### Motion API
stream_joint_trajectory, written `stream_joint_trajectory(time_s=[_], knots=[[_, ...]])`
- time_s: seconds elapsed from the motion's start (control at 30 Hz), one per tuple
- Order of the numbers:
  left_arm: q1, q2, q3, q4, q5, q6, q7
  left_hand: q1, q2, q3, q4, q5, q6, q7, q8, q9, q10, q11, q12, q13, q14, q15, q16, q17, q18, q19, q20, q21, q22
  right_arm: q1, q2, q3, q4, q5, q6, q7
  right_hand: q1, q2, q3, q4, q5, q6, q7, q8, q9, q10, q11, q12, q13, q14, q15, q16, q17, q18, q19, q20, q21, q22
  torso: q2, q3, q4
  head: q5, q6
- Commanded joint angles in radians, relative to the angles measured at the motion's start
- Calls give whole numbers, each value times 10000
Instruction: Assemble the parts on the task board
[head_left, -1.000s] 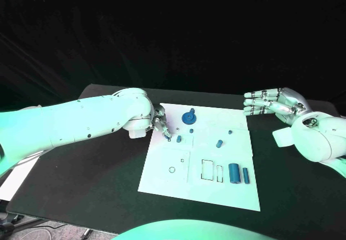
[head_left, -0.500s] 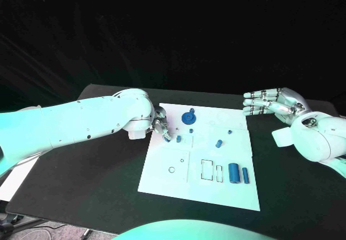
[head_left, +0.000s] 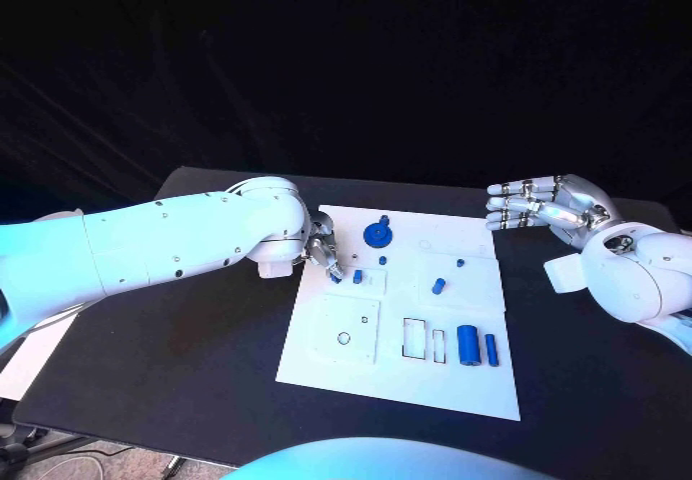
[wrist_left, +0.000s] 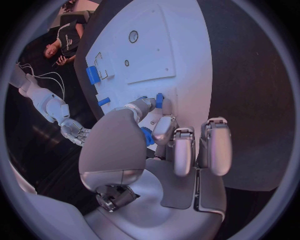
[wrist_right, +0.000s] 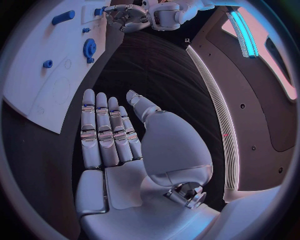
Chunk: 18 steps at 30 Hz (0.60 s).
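The white task board lies flat on the black counter, between the two hands. At its near end, well away from either hand, a thick blue cylinder and a thinner blue bar lie side by side next to rectangular slots. Further up, a short blue peg lies on the board. At the board's left edge the left hand reaches over it, its fingers curled inward; a small blue part sits at the fingertips, though whether it is pinched cannot be told. Just beyond those fingers stands a blue gear. The right hand hovers off the board's far right corner, flat, fingers straight and holding nothing.
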<state>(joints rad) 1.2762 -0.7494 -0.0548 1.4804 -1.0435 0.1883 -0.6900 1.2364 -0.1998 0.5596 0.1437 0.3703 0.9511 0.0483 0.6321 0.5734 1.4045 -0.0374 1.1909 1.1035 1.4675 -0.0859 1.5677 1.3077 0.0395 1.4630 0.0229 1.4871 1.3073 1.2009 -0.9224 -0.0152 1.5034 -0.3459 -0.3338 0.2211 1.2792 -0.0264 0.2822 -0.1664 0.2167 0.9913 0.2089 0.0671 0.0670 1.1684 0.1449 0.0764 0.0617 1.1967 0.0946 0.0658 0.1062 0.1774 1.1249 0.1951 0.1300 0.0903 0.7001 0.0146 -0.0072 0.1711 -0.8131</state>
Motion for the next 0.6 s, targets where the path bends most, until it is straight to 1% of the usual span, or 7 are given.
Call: stream_joint_trajectory(time_s=[0.03, 0.1, 0.23, 0.43, 0.5, 0.57, 0.6], knots=[[-32, -53, -16, 157, -121, -477, -13, -10, 39, 1395, -1359, 79, 124, -97, 39, 8, 69, 0, 52, 21, 1033, -26, 31, 2631, -113, 585, -38, 29, 1557, -8, 10, 1, 2, -32, 154, 87, -76, -46, 43, 13, 66, -11, 35, -39, -8, -40, -4, -31, -6, -18, 23, -20, -10, 59, 66, 6, -43, -9, 5, -1, -2, -6, -6], [-35, -106, -16, 250, -48, -716, -44, -19, 35, 1402, -1363, 94, 132, -98, 40, 9, 74, -2, 51, 19, 1033, -27, 31, 2631, -114, 587, -40, 31, 1560, -8, 10, 1, 1, -31, 155, 86, -76, -46, 43, 13, 66, -11, 35, -39, -8, -40, -4, -31, -6, -18, 23, -20, -10, 59, 66, 6, -43, -9, 4, -2, 1, -10, -14], [-57, -210, -16, 401, 32, -1120, -117, -27, 33, 1409, -1367, 107, 140, -100, 40, 10, 75, -4, 44, 10, 1033, -28, 31, 2631, -116, 592, -41, 39, 1571, -8, 8, 1, -2, -30, 151, 85, -79, -46, 48, 14, 67, -11, 35, -39, -8, -41, -4, -30, -6, -17, 23, -20, -17, 59, 70, 6, -49, -15, -6, 7, 15, -5, -36], [-128, -382, -16, 583, 25, -1696, -197, -39, 26, 1428, -1378, 129, 159, -107, 43, 12, 91, -10, 58, 27, 1033, -32, 31, 2631, -123, 605, -45, 58, 1597, -9, 12, 1, -14, -26, 157, 84, -80, -46, 49, 14, 68, -11, 35, -39, -8, -41, -4, -30, -6, -17, 23, -20, -19, 59, 71, 6, -52, -17, -14, 5, 22, 4, -45], [-155, -404, -16, 600, -20, -1812, -211, -40, 25, 1430, -1380, 131, 161, -107, 43, 12, 92, -10, 56, 24, 1033, -33, 31, 2631, -123, 605, -45, 58, 1597, -9, 14, 1, -18, -25, 161, 86, -80, -46, 49, 14, 68, -11, 35, -39, -8, -41, -4, -30, -6, -17, 23, -20, -19, 59, 71, 6, -52, -17, -16, 0, 31, 2, -51], [-183, -416, -16, 615, -79, -1879, -220, -42, 23, 1436, -1383, 136, 165, -109, 43, 13, 92, -12, 51, 19, 1033, -34, 31, 2631, -123, 605, -46, 58, 1598, -10, 15, 1, -23, -25, 164, 88, -80, -46, 49, 14, 68, -11, 35, -39, -8, -41, -4, -30, -6, -17, 23, -20, -19, 59, 71, 6, -52, -17, -5, -5, 18, 11, -39], [-198, -420, -16, 621, -106, -1903, -223, -42, 23, 1436, -1383, 136, 165, -109, 43, 13, 92, -12, 51, 19, 1033, -34, 31, 2631, -123, 605, -46, 58, 1598, -11, 16, 1, -25, -25, 166, 89, -80, -46, 49, 14, 68, -11, 35, -39, -8, -41, -4, -30, -6, -17, 23, -20, -19, 59, 71, 6, -52, -17, -3, -8, 21, 13, -39]])
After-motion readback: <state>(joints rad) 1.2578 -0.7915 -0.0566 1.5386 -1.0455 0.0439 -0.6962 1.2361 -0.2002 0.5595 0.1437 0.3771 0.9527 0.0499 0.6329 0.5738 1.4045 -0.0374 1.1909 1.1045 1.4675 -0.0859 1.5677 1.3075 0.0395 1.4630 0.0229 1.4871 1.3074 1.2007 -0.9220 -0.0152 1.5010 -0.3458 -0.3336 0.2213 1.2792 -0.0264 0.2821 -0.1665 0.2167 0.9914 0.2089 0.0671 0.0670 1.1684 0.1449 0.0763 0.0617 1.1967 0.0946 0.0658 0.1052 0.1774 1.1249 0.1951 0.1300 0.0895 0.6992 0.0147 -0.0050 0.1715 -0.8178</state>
